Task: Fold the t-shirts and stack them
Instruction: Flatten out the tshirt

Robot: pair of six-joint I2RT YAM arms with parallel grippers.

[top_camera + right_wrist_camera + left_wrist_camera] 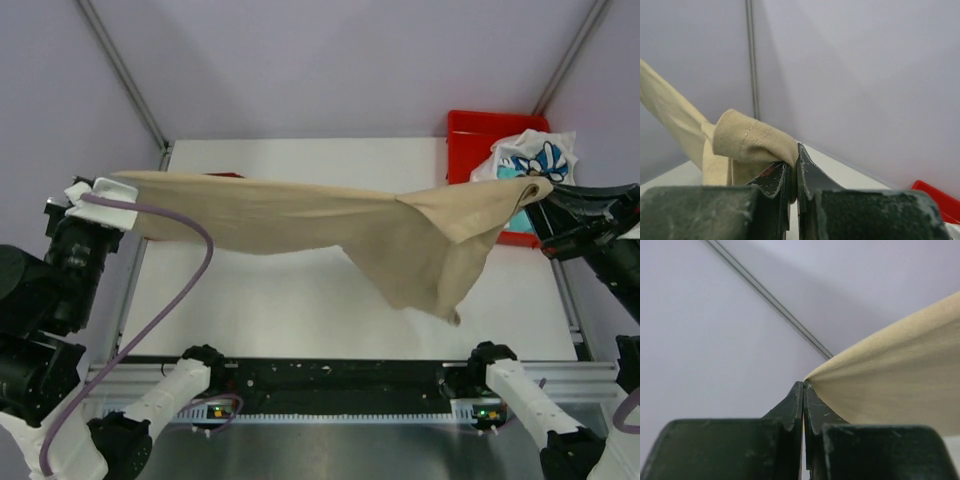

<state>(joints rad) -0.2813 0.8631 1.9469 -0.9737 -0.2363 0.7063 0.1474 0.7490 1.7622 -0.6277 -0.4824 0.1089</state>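
Tan t-shirt (300,215) stretched left-right, airborne; left claw (804,387), right claw (794,156) clamped tight on opposite ends.

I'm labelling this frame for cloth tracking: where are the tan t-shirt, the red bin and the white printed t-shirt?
tan t-shirt (300,215): top external view, middle of the stretched cloth.
red bin (468,135): top external view, bare left part.
white printed t-shirt (543,160): top external view, its blue print.

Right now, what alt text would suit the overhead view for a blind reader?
A tan t-shirt hangs stretched in the air above a white table, the left gripper pinching one end, the right gripper the other. A red bin holding a white, blue-printed shirt sits at the far right.
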